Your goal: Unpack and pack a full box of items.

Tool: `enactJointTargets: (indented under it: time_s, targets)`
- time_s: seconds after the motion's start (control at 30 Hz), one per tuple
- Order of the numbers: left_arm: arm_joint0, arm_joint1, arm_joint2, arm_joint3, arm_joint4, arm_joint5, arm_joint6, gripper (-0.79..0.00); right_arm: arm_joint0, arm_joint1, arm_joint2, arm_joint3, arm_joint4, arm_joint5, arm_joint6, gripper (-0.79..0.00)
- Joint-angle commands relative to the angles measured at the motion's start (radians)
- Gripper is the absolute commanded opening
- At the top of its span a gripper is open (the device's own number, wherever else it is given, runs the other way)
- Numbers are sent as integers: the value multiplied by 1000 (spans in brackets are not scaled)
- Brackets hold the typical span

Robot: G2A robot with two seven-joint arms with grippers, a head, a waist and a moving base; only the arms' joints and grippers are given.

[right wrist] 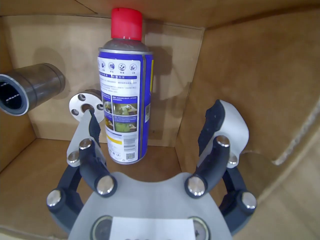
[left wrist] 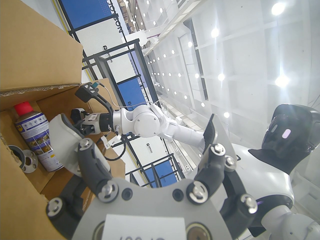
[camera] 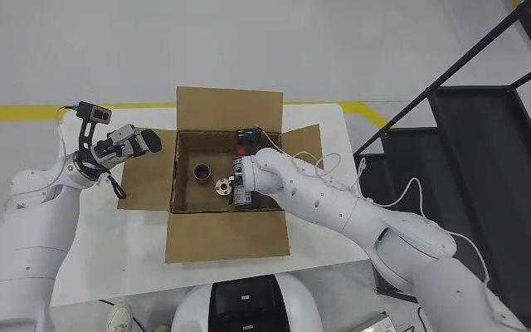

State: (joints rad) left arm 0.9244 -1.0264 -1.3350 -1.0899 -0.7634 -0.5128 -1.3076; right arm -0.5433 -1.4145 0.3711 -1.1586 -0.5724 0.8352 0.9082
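An open cardboard box (camera: 230, 108) is sitting in the middle of a white table (camera: 99, 257), flaps folded outward. A spray can (right wrist: 125, 96) with a red cap is lying on its side on the box floor, cap pointing toward the far wall. Its blue label is carrying a row of white pictograms, blocks of small print, several photo panels, a yellow band and a square code near the base. The print is too small to make out. Just beside the can a flanged disc (right wrist: 75, 104) is lying flat, partly hiding behind the can in the right wrist view. Next to it a steel cylinder (right wrist: 42, 81) is standing on end, cut off there by the frame edge.

The right gripper (right wrist: 153, 112) is hanging inside the box over the can's base end, its fingers spread wider than the can and gripping nothing. In the top view the right arm is covering the middle of the can. The left gripper (camera: 143, 141) is hovering over the box's left flap, fingers likewise wide apart and empty. In the left wrist view, blue and white wall panels (left wrist: 82, 8) in the room beyond are bearing lettering. A white sticker (right wrist: 150, 228) on the right gripper's base plate is running off the frame, its writing unreadable.
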Motion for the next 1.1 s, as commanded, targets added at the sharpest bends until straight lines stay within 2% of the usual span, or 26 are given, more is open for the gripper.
enactJointTargets:
  time_s: [0.0, 0.43, 0.9, 0.97, 1.03, 1.07]
  targets:
    - [0, 0, 0, 0, 0, 0, 0, 0, 10, -22, -10, 33, 9, -16, -4, 0]
    - [0, 0, 0, 0, 0, 0, 0, 0, 31, -141, -23, 233, 73, -109, -63, 0]
    - [0, 0, 0, 0, 0, 0, 0, 0, 27, -207, -15, 360, 66, -147, -77, 0]
    - [0, 0, 0, 0, 0, 0, 0, 0, 27, -213, -13, 369, 61, -149, -73, -129]
    - [0, 0, 0, 0, 0, 0, 0, 0, 27, -219, -9, 383, 57, -150, -71, -225]
    - [0, 0, 0, 0, 0, 0, 0, 0, 27, -221, -7, 388, 58, -155, -68, -376]
